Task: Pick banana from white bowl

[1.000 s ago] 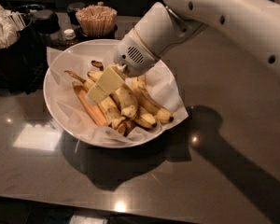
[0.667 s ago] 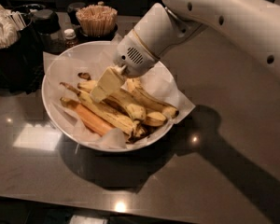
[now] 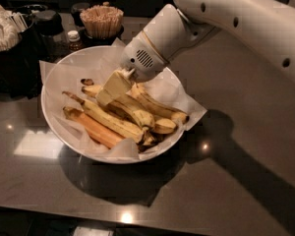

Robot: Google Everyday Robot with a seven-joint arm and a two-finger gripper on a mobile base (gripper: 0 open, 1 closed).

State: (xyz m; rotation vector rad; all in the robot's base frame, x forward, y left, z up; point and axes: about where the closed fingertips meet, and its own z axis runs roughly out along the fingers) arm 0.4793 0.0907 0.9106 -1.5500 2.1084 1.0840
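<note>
Banana, long, ripe yellow and brown-speckled (image 3: 113,123), lies in the wide, shallow, paper-lined white bowl (image 3: 48,107) on the dark glossy table (image 3: 236,191). It slants from its stem at upper left down across the heap, just above an orange-tinted banana (image 3: 96,130). The robot's pale pincer (image 3: 114,86) hangs low over the upper end of the pile; whether it is open or closed I cannot tell. Over the last second the bananas have slumped from a steeper bunch into a flatter spread, while the pincer barely moved. Nothing looks lifted, so the lift likely remains to be made.
</note>
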